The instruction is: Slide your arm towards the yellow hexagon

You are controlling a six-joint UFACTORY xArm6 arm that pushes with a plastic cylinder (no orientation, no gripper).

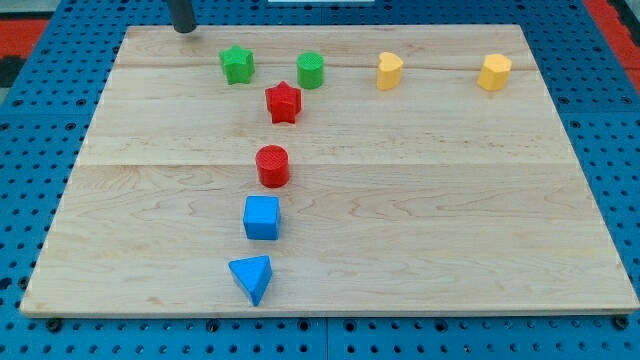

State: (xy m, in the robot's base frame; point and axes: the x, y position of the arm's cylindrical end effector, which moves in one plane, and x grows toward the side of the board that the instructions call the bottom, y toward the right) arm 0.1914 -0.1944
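My tip point(184, 30) rests at the top left edge of the wooden board point(450, 200). Two yellow blocks lie along the view's top right. The far right one point(494, 72) looks like the yellow hexagon. The other yellow block point(390, 71), left of it, has a less clear shape, perhaps a heart. My tip is far to the left of both, with the green star point(237, 65) and the green cylinder point(310, 70) lying between.
A red star point(284, 102) sits below the green blocks. A red cylinder point(272, 166), a blue cube point(262, 217) and a blue triangle point(252, 277) run down towards the view's bottom. Blue pegboard surrounds the board.
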